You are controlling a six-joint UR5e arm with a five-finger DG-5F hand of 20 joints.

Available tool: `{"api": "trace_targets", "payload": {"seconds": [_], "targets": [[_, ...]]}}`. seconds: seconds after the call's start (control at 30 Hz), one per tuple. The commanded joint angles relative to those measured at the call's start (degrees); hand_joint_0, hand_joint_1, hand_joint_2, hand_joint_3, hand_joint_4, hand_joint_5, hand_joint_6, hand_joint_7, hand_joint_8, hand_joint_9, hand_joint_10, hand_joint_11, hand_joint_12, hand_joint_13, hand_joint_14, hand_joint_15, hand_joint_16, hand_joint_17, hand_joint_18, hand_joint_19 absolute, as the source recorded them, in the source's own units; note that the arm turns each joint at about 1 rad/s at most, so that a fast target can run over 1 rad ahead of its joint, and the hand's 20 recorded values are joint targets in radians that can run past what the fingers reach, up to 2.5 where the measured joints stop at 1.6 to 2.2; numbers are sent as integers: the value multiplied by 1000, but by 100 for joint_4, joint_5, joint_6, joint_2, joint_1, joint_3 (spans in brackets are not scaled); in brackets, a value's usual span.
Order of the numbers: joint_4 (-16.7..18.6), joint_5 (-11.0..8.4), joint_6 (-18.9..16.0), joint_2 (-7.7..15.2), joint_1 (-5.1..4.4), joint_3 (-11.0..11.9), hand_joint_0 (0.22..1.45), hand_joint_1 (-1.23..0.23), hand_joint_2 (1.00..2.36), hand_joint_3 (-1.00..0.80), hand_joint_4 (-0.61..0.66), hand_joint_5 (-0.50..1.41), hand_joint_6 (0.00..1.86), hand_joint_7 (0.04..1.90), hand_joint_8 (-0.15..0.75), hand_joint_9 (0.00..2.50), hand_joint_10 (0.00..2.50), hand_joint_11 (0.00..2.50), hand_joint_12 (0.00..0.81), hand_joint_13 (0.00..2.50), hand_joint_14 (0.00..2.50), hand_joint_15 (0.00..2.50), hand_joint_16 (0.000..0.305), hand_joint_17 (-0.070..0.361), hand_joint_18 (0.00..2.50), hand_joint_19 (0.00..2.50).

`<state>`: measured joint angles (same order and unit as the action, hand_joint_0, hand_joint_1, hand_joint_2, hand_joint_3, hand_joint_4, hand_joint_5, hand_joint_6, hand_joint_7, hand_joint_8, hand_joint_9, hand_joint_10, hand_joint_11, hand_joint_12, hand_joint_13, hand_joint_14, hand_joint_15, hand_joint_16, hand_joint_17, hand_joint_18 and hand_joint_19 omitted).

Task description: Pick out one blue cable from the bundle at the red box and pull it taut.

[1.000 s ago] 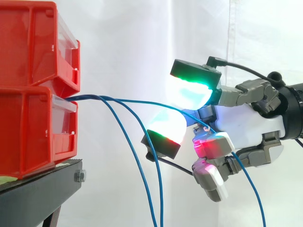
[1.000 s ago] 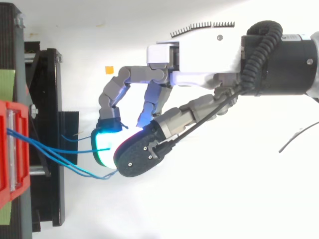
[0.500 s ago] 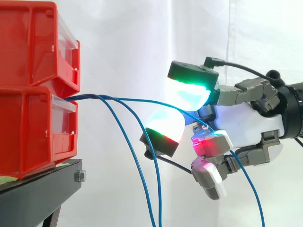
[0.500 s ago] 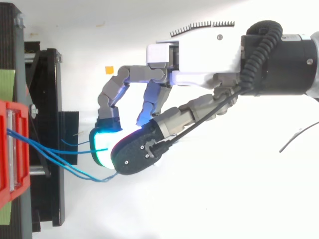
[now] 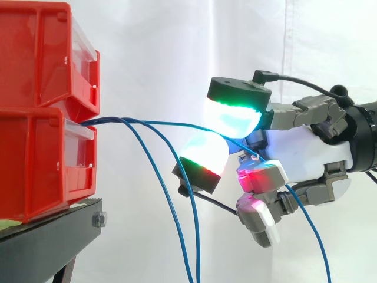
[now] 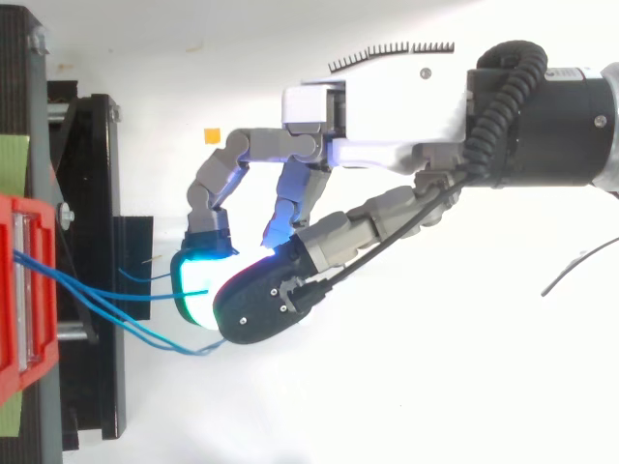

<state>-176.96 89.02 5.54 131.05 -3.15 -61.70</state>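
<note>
Red bins (image 5: 41,153) on black stand (image 5: 53,236), white curtain (image 5: 159,59), hand (image 5: 306,153) curled round blue cable (image 5: 177,124).

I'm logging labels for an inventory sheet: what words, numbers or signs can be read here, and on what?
No readable text anywhere.
Clear strips on the red bins: blank as far as they show.
Row of black ticks beside the hand, top view: marks without numbers.
Small orange square: plain.

Bins (image 5: 41,118) stacked on stand (image 5: 53,236) — cables (image 5: 118,120) between — hand (image 5: 306,153) right.
</note>
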Motion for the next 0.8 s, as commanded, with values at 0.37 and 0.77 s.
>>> {"api": "trace_targets", "payload": {"seconds": [0.37,0.77], "targets": [[-5,28,0,-1,16,0,774,-771,1007,-415,-248,-165,981,944,225,1243,25,871,319,1050,23,631,50,111,834,741],[-5,90,-88,-1,33,-8,806,-781,1008,-410,-394,-163,988,1051,202,1318,26,870,307,1071,24,629,47,106,813,792]]}}
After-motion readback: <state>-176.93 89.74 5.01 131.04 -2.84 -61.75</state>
